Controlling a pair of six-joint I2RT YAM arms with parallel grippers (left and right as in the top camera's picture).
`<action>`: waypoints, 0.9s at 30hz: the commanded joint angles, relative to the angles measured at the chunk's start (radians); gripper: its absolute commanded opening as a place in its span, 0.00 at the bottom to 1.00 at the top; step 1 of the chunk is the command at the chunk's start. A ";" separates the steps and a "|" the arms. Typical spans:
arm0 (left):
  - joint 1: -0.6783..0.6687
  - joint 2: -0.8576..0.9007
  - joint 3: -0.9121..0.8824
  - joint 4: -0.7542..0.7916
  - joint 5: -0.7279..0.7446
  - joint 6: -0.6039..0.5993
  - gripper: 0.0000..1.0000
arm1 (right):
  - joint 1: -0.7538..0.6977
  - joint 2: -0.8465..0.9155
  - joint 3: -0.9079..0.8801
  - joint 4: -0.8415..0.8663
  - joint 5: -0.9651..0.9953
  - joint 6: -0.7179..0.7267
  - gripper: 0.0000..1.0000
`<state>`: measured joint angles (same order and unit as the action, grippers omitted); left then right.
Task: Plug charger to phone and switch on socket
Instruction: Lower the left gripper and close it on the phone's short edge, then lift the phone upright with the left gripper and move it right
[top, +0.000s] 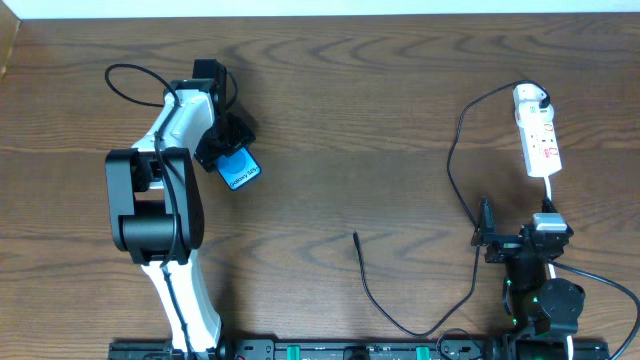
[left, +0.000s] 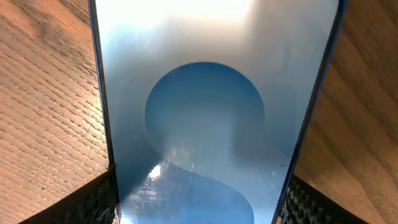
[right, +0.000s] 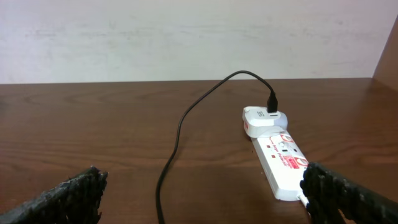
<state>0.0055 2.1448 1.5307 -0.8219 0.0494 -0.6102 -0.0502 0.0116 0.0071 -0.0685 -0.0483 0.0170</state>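
Two claws and three task items are occupying the surface (top: 380, 100).

- **Left claw** (top: 226, 143): it is straddling the phone (top: 238, 168) at far left, with its pads (left: 87, 205) lying along the long edges, presumably to steady it for plugging. Whether they are pinching, I cannot tell.
- **Right claw** (right: 208, 194): it is hanging spread wide and facing the socket (top: 537, 135), likely for its switch.
- **Charger** (top: 455, 150): it is trailing from the socket's adapter (right: 264, 118), its tip (top: 356, 237) lying free, well apart from the phone.

The left arm (top: 165, 200) reaches toward twelve o'clock, its left gripper (top: 228, 150) pointing straight down, fingers (left: 93, 202) flanking the phone (left: 205, 124); whether they pinch it, I can't tell. The right arm (top: 545, 300) sits folded, its right gripper (top: 518, 238) facing twelve, jaws spread wide.
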 joint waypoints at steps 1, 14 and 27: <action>0.005 0.027 -0.038 -0.010 -0.013 -0.016 0.73 | -0.002 -0.006 -0.002 -0.004 0.005 -0.011 0.99; 0.005 0.027 -0.038 -0.010 -0.013 -0.016 0.48 | -0.002 -0.006 -0.002 -0.004 0.005 -0.011 0.99; 0.005 0.027 -0.037 -0.010 -0.013 -0.012 0.07 | -0.002 -0.006 -0.002 -0.004 0.005 -0.011 0.99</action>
<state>0.0055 2.1448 1.5307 -0.8219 0.0494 -0.6098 -0.0502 0.0116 0.0071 -0.0685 -0.0479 0.0170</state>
